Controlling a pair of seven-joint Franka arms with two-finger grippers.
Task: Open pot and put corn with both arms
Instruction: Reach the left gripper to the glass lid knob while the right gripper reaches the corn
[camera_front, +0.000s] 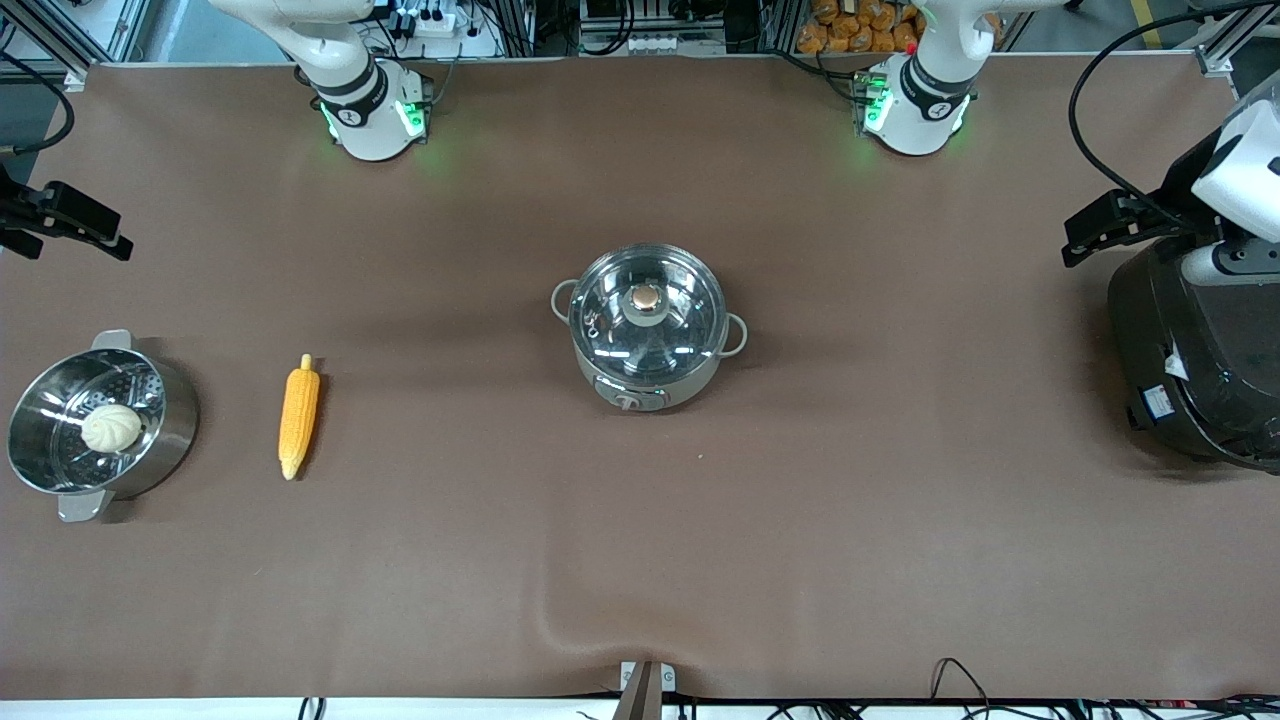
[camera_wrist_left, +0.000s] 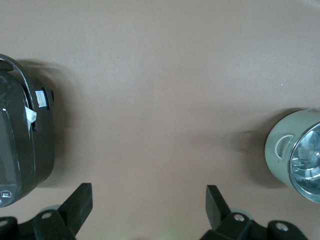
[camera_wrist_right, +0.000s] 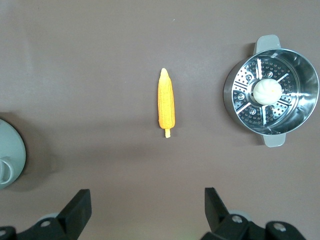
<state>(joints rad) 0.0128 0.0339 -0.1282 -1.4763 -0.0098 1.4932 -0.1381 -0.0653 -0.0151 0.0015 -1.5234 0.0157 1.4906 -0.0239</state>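
The pale-grey pot (camera_front: 648, 345) stands at the table's middle with its glass lid (camera_front: 647, 300) on; its rim shows in the left wrist view (camera_wrist_left: 295, 155) and the right wrist view (camera_wrist_right: 10, 155). The yellow-orange corn (camera_front: 299, 415) lies on the table toward the right arm's end and shows in the right wrist view (camera_wrist_right: 166, 105). My right gripper (camera_front: 75, 235) (camera_wrist_right: 147, 207) is open and empty, up over the table's end above the steamer pot's side. My left gripper (camera_front: 1100, 235) (camera_wrist_left: 149, 205) is open and empty, up beside the rice cooker.
A bare steel steamer pot (camera_front: 170, 420) (camera_wrist_right: 235, 95) holds a white bun (camera_front: 111, 428) (camera_wrist_right: 265, 91) beside the corn. A big black rice cooker (camera_front: 1195, 350) (camera_wrist_left: 22, 145) stands at the left arm's end. Brown cloth covers the table (camera_front: 850, 520).
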